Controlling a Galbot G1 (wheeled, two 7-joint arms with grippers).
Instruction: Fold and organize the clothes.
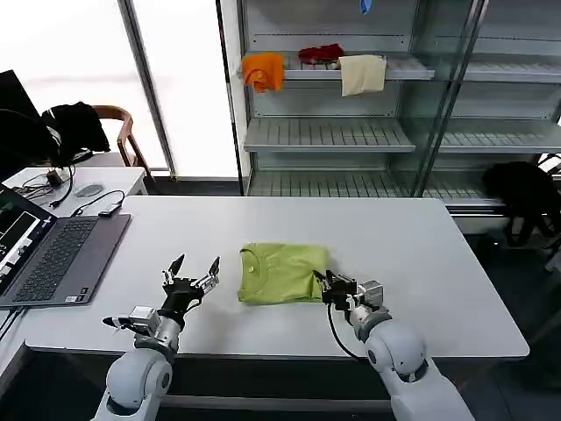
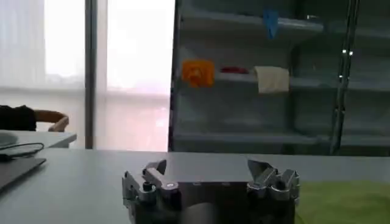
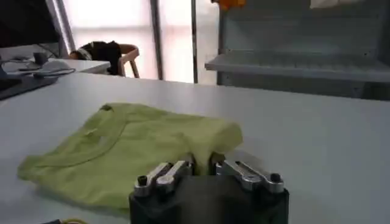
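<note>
i see no readable writing anywhere: the lime t-shirt (image 1: 282,273) shows its plain side with the neckline toward the left, and any print is out of sight. it lies folded into a compact rectangle on the white table (image 1: 438,263), near the front edge and about midway across. my right gripper (image 1: 323,285) is at the shirt's near right corner, and in the right wrist view its fingers (image 3: 168,175) are pressed together with a pinch of the green cloth (image 3: 134,152) rising between them, so it has hold of that corner. my left gripper (image 1: 195,272) is above the table just left of the shirt, apart from it, fingers spread wide and holding nothing; the left wrist view shows both fingertips (image 2: 155,170) well apart with the shirt's edge (image 2: 347,201) off to one side. a laptop (image 1: 53,254) sits at the far left of the table, its screen cut off by the frame edge. on the shelf unit (image 1: 351,132) behind, an orange cloth (image 1: 263,70), a red one (image 1: 321,54) and a cream one (image 1: 362,74) hang over one shelf; a blue item at the top is cut off and i can't make it out.
</note>
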